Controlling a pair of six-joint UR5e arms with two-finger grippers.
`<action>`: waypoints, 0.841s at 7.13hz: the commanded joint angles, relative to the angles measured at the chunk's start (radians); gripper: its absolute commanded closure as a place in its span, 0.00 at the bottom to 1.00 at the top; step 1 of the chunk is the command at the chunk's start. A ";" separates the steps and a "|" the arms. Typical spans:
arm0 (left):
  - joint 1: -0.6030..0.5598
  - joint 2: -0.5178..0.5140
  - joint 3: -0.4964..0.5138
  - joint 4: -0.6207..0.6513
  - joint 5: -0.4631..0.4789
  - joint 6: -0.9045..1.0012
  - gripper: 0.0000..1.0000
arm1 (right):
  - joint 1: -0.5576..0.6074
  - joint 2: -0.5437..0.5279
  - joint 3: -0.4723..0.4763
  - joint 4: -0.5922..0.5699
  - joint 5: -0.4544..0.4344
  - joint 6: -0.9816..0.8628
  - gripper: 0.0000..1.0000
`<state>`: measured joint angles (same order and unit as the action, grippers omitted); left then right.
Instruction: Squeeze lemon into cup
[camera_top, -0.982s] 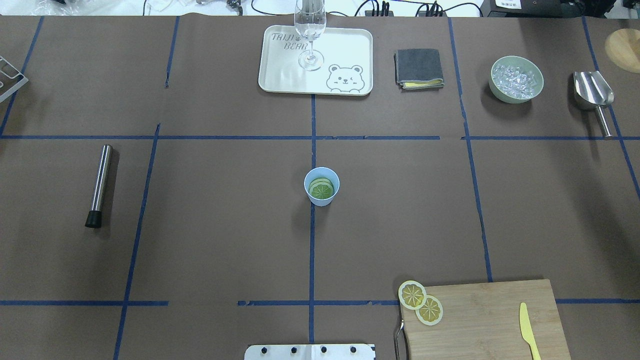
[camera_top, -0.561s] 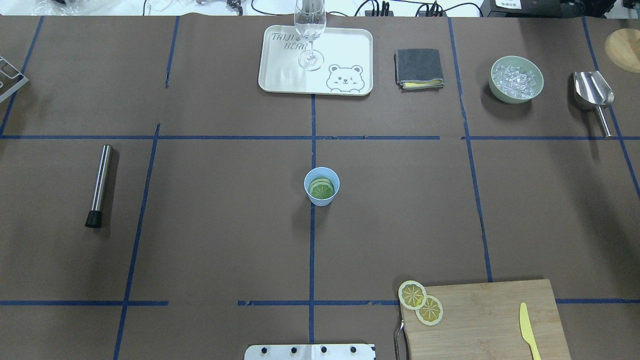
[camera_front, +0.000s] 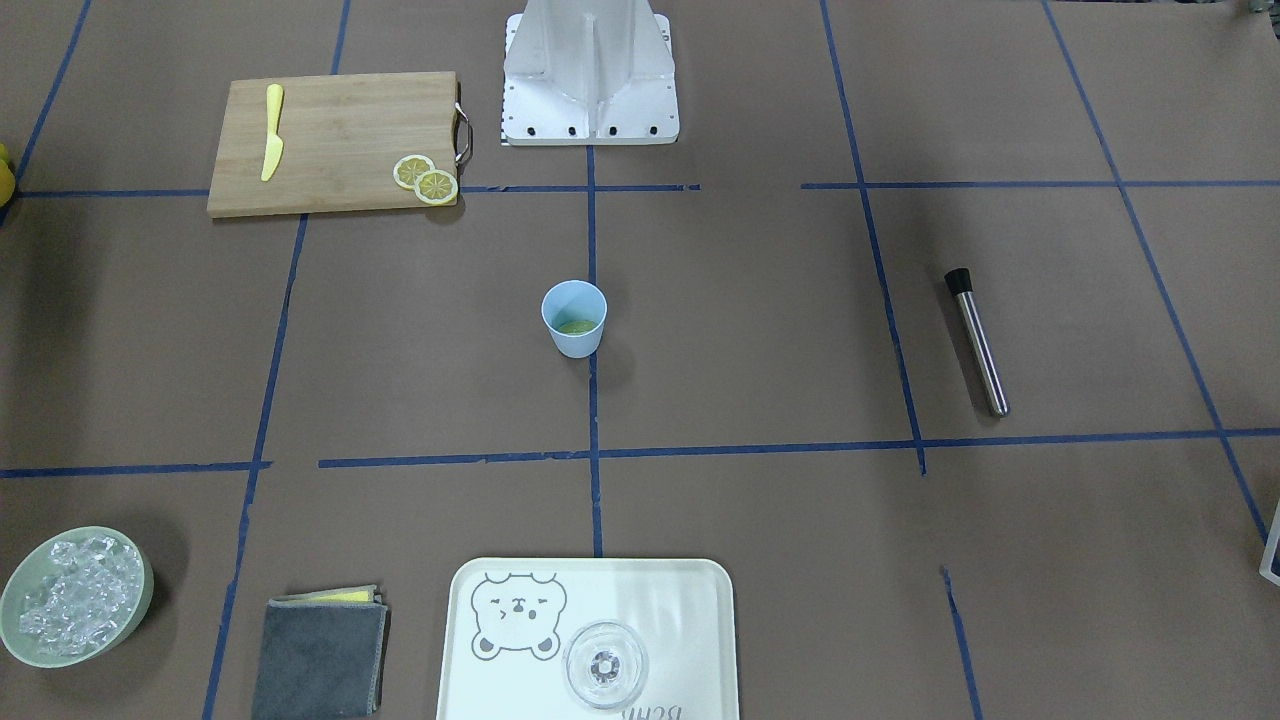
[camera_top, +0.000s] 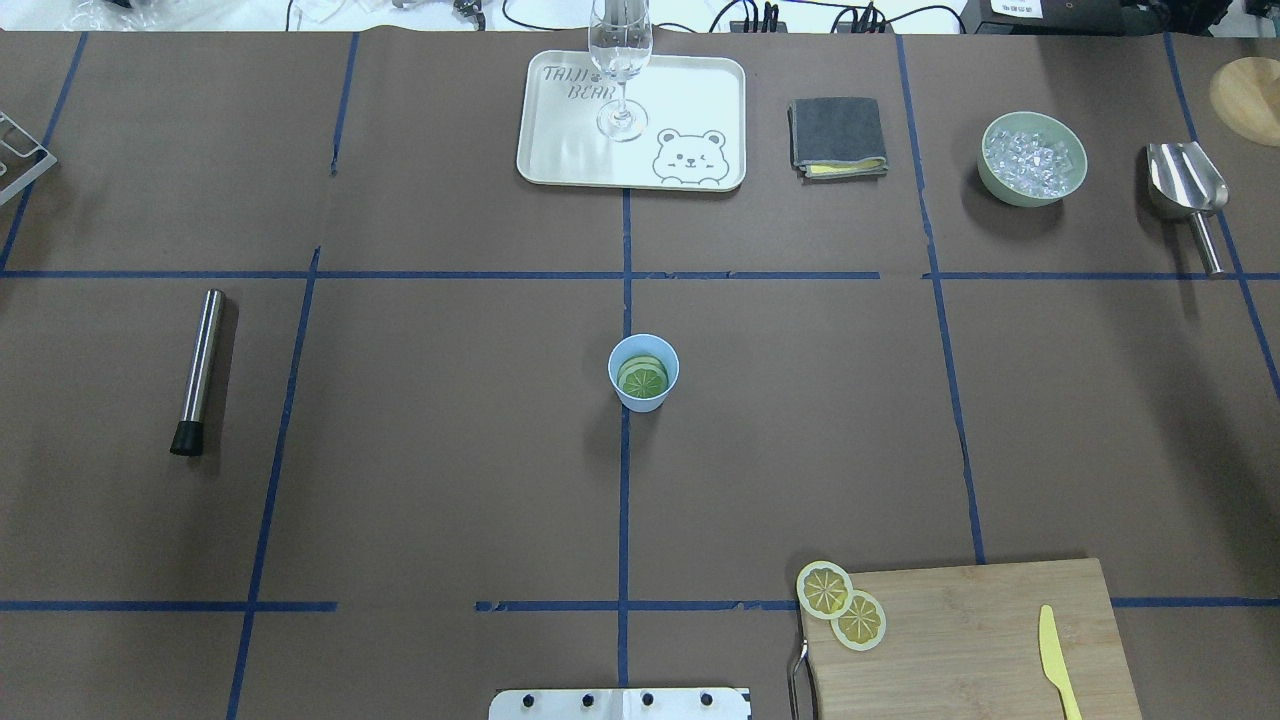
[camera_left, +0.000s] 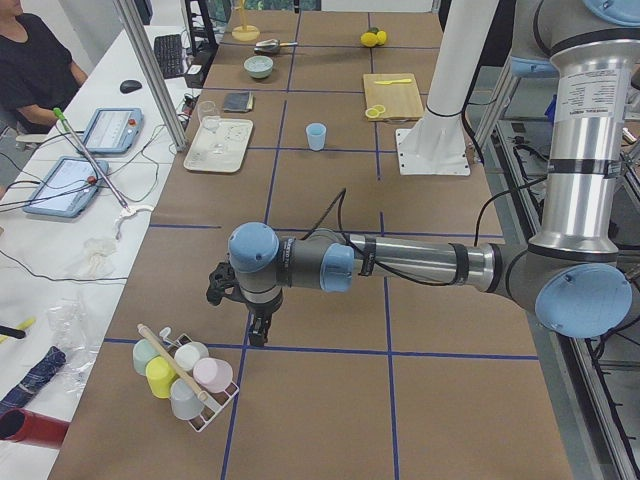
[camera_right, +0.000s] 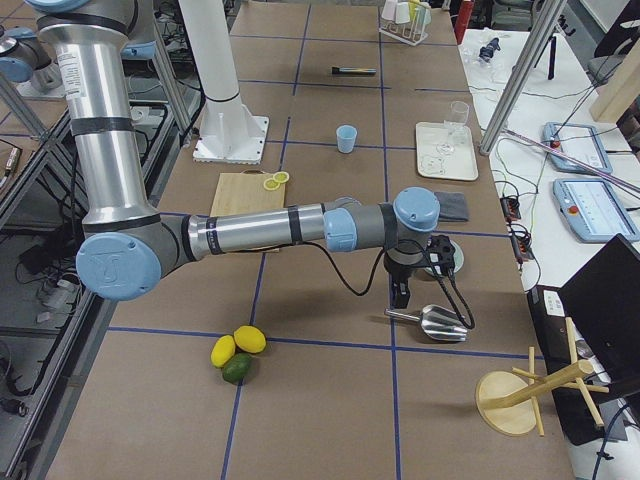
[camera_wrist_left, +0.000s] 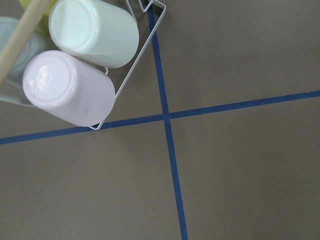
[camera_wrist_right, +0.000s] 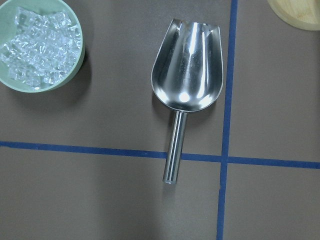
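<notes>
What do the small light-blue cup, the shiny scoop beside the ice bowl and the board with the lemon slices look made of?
Small light-blue cup: probably plastic, matte, even colour, thin rim.
Shiny scoop: metal, likely stainless steel, polished; bright light reflections in its bowl.
Rectangular board: pale wood, possibly bamboo, unvarnished-looking, with lengthwise grain strips.

You've got a matt brown paper table cover (camera_top: 450, 450), a mirror-glossy steel scoop (camera_wrist_right: 187, 70), a brushed-metal cylindrical rod (camera_top: 200, 365), a grained wooden cutting board (camera_top: 980, 640), a smooth light-blue tapered cup (camera_front: 574, 342) and a fuzzy grey folded cloth (camera_top: 838, 128).
</notes>
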<state>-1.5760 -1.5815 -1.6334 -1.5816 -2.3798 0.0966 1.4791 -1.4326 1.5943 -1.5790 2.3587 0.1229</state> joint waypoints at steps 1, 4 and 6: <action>0.001 0.000 0.004 -0.001 -0.002 0.000 0.00 | -0.002 0.001 -0.010 -0.001 0.001 -0.002 0.00; 0.001 0.000 0.004 -0.001 -0.004 -0.002 0.00 | -0.005 0.000 -0.007 0.005 0.001 -0.003 0.00; 0.001 0.000 0.004 -0.001 -0.004 -0.002 0.00 | -0.005 0.000 -0.007 0.007 0.001 -0.003 0.00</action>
<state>-1.5754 -1.5815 -1.6283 -1.5831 -2.3836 0.0952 1.4743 -1.4334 1.5876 -1.5740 2.3593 0.1197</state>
